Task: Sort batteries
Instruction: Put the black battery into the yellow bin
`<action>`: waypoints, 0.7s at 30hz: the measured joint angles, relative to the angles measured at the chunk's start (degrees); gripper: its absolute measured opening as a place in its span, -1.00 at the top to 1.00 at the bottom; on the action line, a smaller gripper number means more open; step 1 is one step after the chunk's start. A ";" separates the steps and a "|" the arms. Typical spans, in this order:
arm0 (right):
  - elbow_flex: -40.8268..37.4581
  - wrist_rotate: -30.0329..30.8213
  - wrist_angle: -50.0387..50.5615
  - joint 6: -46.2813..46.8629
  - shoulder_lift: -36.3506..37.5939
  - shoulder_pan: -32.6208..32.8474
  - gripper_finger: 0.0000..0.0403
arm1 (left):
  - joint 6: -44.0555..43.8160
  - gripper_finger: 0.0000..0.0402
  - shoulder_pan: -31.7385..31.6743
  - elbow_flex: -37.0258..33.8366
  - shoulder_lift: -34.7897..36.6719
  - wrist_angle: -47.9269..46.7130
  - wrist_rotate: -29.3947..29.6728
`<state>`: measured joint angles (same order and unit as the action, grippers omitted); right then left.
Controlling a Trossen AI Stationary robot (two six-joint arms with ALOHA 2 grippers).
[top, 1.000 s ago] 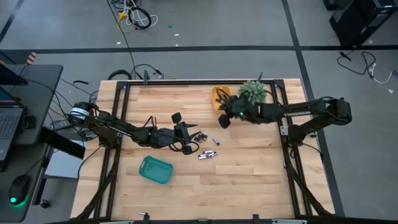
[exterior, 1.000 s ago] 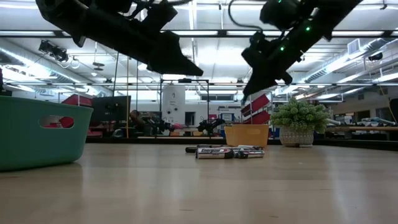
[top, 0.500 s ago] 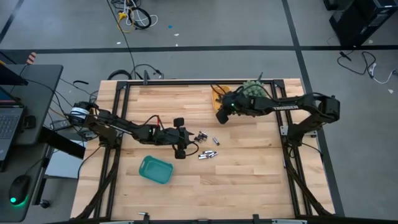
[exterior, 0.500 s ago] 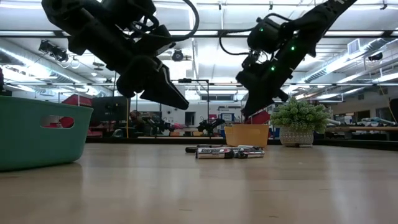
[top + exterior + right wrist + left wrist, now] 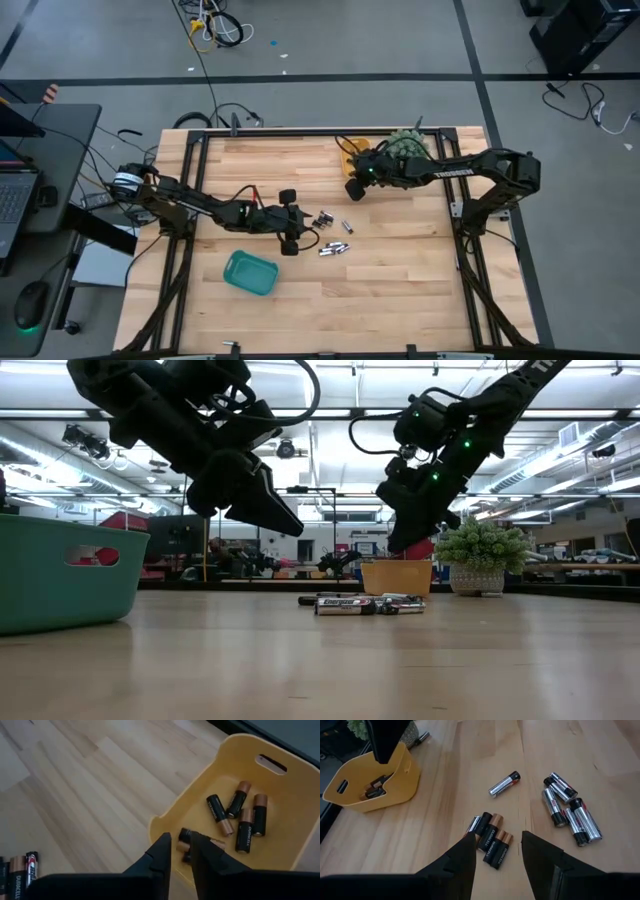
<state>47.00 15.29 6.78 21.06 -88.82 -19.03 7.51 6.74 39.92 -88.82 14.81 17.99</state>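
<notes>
Right gripper hangs over the yellow tray upper centre, jaws slightly parted and empty. Left gripper, jaws apart and empty, hovers over loose batteries mid-surface

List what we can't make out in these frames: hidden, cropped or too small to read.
- Teal plastic bin: looks empty from above; low view sees only its wall, cut by the picture's edge.
- Yellow plastic tray: right wrist view crops its far side, so the full count is unknown; in the high view the right gripper and arm cover it.
- Loose cylindrical batteries: labels too small from above.
- Black-and-copper batteries: partly behind the left gripper.
</notes>
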 joint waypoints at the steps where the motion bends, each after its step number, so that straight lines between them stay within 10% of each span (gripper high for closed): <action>1: 0.00 0.00 0.03 0.00 0.01 0.00 0.70 | 0.00 0.24 0.00 0.00 0.00 0.00 -0.03; 21: -0.02 0.47 -3.78 -6.49 13.69 13.62 0.72 | 1.09 0.24 -0.12 -0.07 -12.15 8.24 0.63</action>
<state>46.98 15.76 3.00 14.57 -75.13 -5.40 8.60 6.63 39.86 -100.97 23.05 18.62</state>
